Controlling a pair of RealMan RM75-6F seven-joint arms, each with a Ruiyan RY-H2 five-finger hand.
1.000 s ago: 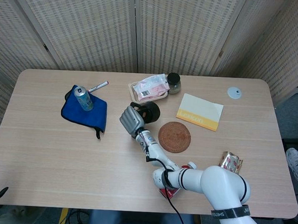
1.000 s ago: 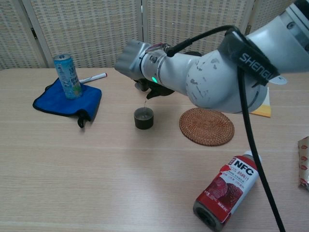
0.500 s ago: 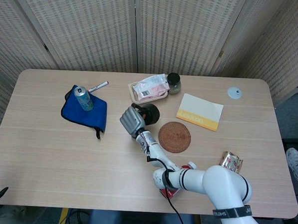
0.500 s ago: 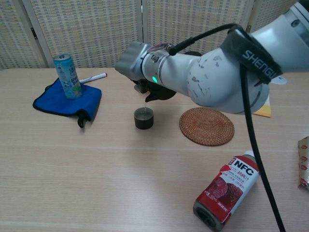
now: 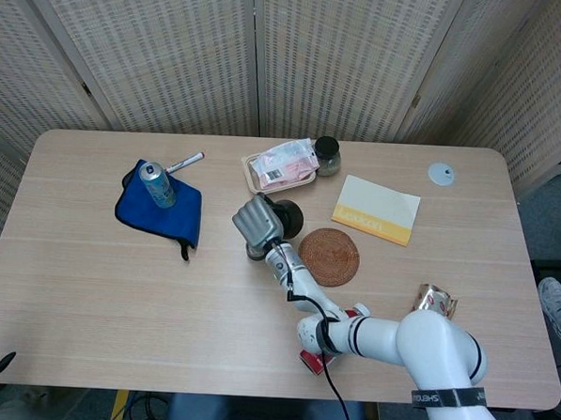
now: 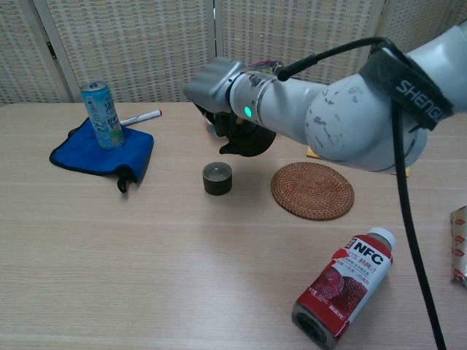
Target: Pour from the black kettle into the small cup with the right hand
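Note:
My right hand [image 6: 216, 86] [image 5: 256, 219] grips the black kettle [image 6: 246, 137] [image 5: 287, 211] and holds it in the air, just behind and to the right of the small dark cup [image 6: 217, 178]. The cup stands on the table with liquid in it; in the head view my hand covers nearly all of it. No stream runs from the kettle. The hand hides most of the kettle in both views. My left hand's fingertips show at the left edge of the head view.
A round woven coaster [image 6: 312, 190] [image 5: 328, 256] lies right of the cup. A red NFC bottle [image 6: 341, 286] lies on its side at the front. A can [image 6: 101, 115] stands on a blue cloth [image 6: 102, 154] at the left, beside a marker [image 6: 139, 117]. Snack pack [image 5: 281, 166], jar [image 5: 327, 156], yellow booklet [image 5: 376, 209] sit behind.
The thin stream into the cup has stopped. My right hand has tipped the kettle back, almost on the spot.

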